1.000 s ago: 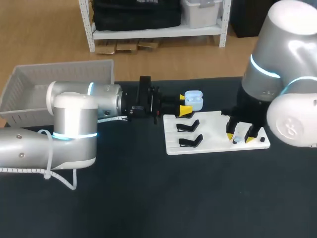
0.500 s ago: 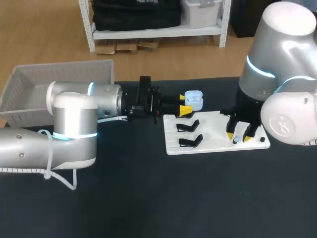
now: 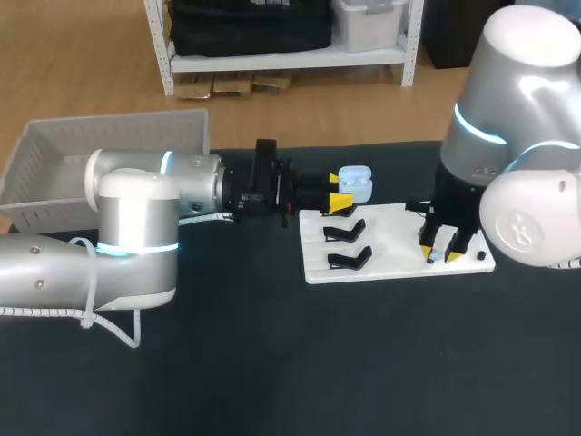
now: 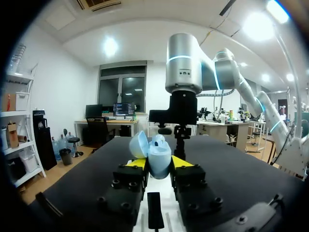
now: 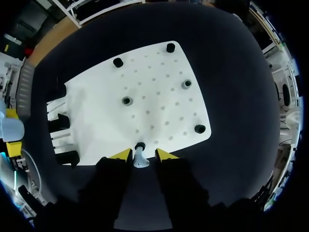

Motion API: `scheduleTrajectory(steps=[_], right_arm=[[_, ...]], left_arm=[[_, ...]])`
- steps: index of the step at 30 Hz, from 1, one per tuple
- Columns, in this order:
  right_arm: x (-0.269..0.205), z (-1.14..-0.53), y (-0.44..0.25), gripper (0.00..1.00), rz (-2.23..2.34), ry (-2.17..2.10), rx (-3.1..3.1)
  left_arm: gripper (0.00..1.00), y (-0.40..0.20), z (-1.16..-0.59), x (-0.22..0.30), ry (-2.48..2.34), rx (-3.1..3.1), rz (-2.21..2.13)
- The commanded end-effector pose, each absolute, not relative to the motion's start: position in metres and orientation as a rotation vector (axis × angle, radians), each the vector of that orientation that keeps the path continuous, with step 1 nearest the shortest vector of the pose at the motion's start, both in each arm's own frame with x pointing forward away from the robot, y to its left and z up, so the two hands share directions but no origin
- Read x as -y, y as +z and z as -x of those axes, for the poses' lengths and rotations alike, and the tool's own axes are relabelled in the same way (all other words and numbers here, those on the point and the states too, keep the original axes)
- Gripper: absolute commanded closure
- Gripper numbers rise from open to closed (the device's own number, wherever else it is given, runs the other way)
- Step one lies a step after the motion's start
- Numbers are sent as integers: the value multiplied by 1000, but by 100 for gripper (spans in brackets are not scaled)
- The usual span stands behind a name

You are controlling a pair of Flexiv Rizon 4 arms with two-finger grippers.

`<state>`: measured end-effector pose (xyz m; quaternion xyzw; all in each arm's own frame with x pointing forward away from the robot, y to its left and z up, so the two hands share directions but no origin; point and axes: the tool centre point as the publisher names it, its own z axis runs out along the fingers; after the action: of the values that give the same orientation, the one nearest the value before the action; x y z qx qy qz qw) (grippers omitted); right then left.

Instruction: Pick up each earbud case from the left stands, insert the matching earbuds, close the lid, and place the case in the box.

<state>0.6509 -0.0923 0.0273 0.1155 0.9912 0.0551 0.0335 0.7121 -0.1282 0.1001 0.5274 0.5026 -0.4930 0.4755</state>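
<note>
My left pincer [image 4: 159,163] clamps the open blue case [image 4: 158,152], at ten o'clock off the white board [image 5: 145,92]. My right pincer [image 5: 141,153] is closing on one earbud [image 5: 140,160] at the board's three-o'clock end. On too slight a grip, the earbud could twist or slip and miss its socket.

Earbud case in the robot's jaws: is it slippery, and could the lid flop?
The earbud case looks smooth and rounded, so probably slippery between the jaws. Its lid stands open, so a bump might swing it.
</note>
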Motion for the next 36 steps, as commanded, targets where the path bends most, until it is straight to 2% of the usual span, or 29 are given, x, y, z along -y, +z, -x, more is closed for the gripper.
scheduleTrajectory(steps=[1,13,14,15,26,36], right_arm=[[92,-649,27,73,-363,170,-3044],[91,-648,26,85,-376,161,-3048],[91,-648,26,90,-378,161,-3047],[91,-648,26,100,-379,161,-3047],[97,-643,50,100,-369,149,-3020],[90,-639,121,100,-291,145,-3055]], left_arm=[[100,99,-712,128,-1203,-1225,-1286],[100,99,-712,128,-1203,-1225,-1286],[100,99,-712,128,-1203,-1225,-1286],[100,99,-712,128,-1203,-1225,-1286],[100,99,-712,128,-1203,-1225,-1286],[100,99,-712,128,-1203,-1225,-1286]])
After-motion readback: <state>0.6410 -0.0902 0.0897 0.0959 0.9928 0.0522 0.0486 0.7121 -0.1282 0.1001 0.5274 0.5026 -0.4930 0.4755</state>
